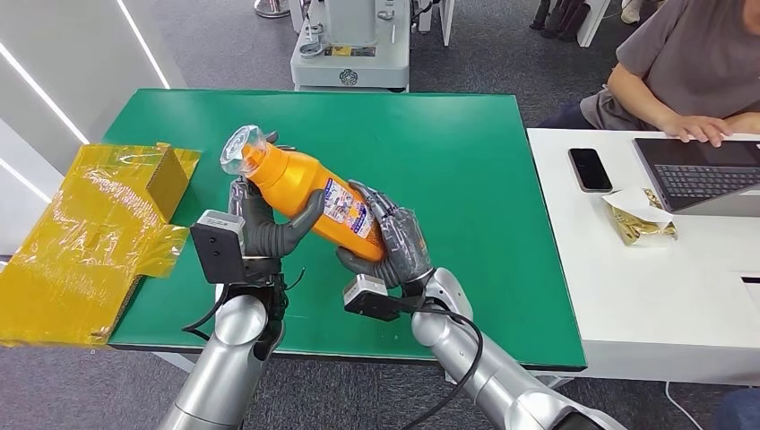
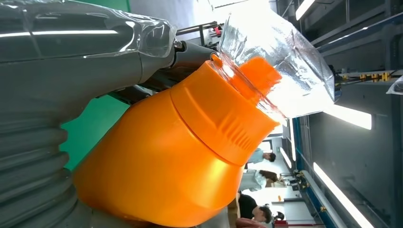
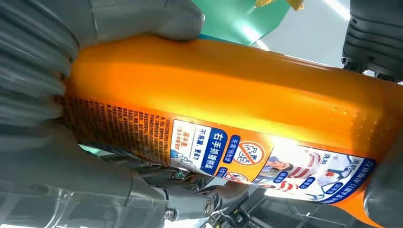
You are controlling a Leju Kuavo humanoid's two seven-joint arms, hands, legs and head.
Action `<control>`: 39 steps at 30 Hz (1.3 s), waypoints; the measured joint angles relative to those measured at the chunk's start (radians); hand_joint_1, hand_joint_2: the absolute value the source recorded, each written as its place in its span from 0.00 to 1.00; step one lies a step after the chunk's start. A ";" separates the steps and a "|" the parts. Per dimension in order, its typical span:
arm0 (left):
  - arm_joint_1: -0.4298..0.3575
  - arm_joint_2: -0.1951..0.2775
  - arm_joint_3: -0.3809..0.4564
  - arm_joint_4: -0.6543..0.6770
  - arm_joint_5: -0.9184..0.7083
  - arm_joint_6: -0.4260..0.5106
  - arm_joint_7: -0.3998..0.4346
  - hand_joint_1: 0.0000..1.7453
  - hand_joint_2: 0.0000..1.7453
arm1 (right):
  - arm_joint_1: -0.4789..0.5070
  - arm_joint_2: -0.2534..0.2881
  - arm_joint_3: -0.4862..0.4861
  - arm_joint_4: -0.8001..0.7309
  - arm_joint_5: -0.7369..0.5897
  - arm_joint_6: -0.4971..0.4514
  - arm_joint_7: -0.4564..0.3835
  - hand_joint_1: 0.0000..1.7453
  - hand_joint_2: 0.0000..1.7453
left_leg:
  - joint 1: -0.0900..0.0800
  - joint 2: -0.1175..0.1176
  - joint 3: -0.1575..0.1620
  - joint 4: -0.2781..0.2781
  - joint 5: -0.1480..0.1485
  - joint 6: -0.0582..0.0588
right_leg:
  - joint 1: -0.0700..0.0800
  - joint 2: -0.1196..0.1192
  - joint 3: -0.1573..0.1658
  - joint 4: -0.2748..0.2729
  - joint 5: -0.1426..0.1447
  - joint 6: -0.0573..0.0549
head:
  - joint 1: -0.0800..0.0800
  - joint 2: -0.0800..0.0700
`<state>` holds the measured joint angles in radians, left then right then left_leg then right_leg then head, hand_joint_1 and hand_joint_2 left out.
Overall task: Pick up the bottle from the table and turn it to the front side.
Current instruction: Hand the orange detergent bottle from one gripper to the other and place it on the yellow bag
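Note:
An orange bottle (image 1: 309,197) with a clear plastic wrap over its cap (image 1: 240,150) is held tilted above the green table (image 1: 466,143), cap toward the far left. My left hand (image 1: 269,228) grips its upper body from below. My right hand (image 1: 390,237) grips the lower end, where a printed label (image 1: 348,208) faces up. The left wrist view shows the orange bottle (image 2: 161,166) shoulder and wrapped cap (image 2: 275,61) close up against my left hand (image 2: 52,95). The right wrist view shows the bottle (image 3: 228,95) and its label (image 3: 228,152) with small print and pictures, clasped by my right hand (image 3: 52,156).
Crumpled yellow plastic wrapping (image 1: 90,242) and a small brown box (image 1: 166,179) lie at the table's left edge. A white desk (image 1: 663,287) to the right carries a phone (image 1: 590,168), a laptop (image 1: 703,170) and a person's arms. A machine base (image 1: 351,49) stands behind the table.

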<state>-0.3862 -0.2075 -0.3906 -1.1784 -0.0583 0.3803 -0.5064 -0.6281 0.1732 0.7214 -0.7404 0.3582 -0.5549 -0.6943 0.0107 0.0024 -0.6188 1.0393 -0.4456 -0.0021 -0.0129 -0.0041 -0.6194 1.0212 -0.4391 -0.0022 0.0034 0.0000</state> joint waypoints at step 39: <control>-0.011 0.185 0.147 0.011 -0.484 0.257 0.082 1.00 1.00 | 0.341 -0.088 0.003 -0.636 -0.169 -0.124 0.079 0.00 1.00 | 0.001 0.001 0.000 -0.001 0.001 -0.002 | 0.001 0.001 0.000 0.001 -0.001 0.000 | 0.000 0.000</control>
<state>-0.3970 -0.0227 -0.2441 -1.1677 -0.5426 0.6374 -0.4239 -0.2870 0.0855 0.7240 -1.3763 0.1897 -0.6788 -0.6151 0.0114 0.0032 -0.6184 1.0380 -0.4451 -0.0038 -0.0123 -0.0034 -0.6199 1.0219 -0.4398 -0.0026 0.0035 0.0000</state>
